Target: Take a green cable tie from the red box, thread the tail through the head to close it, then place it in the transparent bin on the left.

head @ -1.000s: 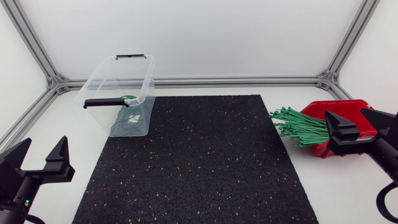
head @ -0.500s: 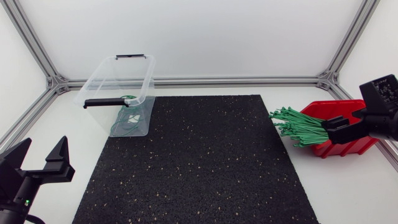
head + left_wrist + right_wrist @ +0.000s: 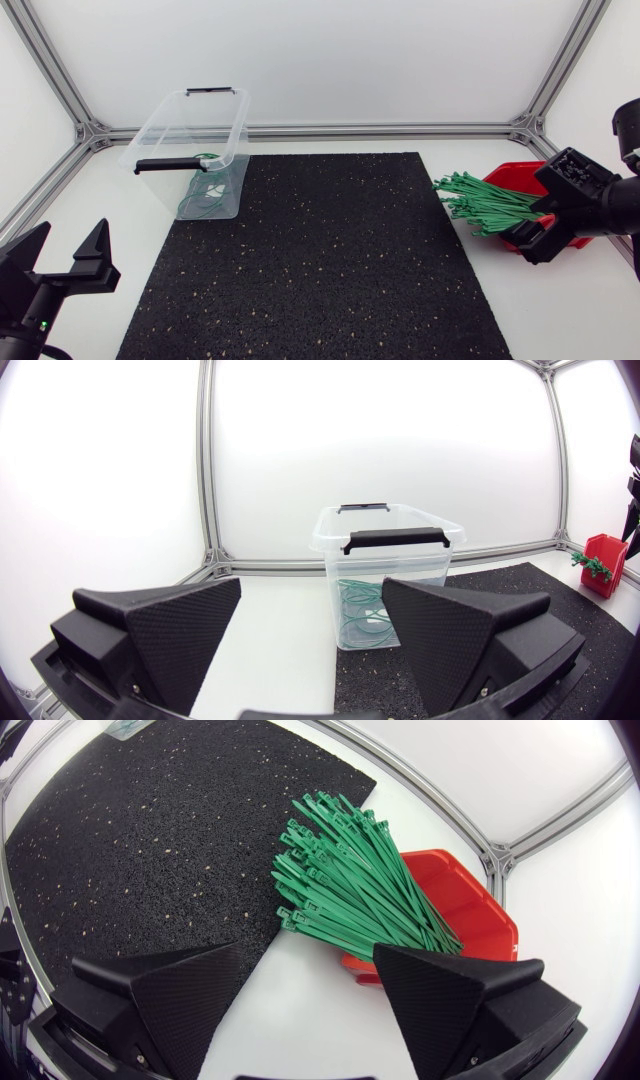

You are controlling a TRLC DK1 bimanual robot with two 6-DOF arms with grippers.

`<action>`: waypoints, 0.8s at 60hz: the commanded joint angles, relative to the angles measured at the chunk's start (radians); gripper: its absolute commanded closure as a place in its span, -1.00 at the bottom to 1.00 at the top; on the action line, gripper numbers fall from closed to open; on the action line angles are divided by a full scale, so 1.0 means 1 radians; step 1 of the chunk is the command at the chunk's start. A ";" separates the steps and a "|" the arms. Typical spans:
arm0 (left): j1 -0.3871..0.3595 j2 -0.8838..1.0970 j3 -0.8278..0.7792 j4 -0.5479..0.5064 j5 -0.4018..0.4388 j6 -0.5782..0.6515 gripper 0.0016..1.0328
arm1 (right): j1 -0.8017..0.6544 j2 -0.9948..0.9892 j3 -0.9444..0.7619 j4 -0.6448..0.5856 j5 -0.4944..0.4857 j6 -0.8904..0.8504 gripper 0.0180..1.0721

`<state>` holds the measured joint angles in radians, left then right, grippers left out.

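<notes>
The right gripper (image 3: pixel 308 952), spread wide and empty, hangs over the green cable ties (image 3: pixel 478 205) spilling from the red box (image 3: pixel 512 176) at frame right, probably lining up a pick. The transparent bin (image 3: pixel 160 125) sits upper left.

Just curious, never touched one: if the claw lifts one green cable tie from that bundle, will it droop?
Probably springy, not limp: the green cable ties jut straight out past the red box rim. Likely very light, being thin strips. Packed tightly, neighbours may drag along.
</notes>
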<state>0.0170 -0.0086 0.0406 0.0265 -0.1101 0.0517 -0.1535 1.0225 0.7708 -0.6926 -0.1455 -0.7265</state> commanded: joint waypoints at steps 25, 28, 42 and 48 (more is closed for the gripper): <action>0.005 -0.007 -0.041 -0.013 -0.002 -0.018 -0.91 | -0.069 0.031 -0.168 0.156 -0.023 -0.456 -0.50; 0.005 -0.007 -0.041 -0.013 0.000 -0.018 -0.91 | -0.078 0.021 -0.191 0.176 -0.022 -0.508 -0.50; 0.000 -0.007 -0.041 -0.013 -0.002 -0.018 -0.91 | -0.113 0.017 -0.277 0.315 -0.040 -0.663 -0.45; 0.000 -0.005 -0.041 -0.014 0.000 -0.018 -0.91 | -0.110 0.010 -0.306 0.367 -0.045 -0.689 -0.43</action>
<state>0.0170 -0.0086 0.0406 0.0265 -0.1101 0.0517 -0.2577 1.0435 0.5041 -0.3500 -0.1806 -1.3560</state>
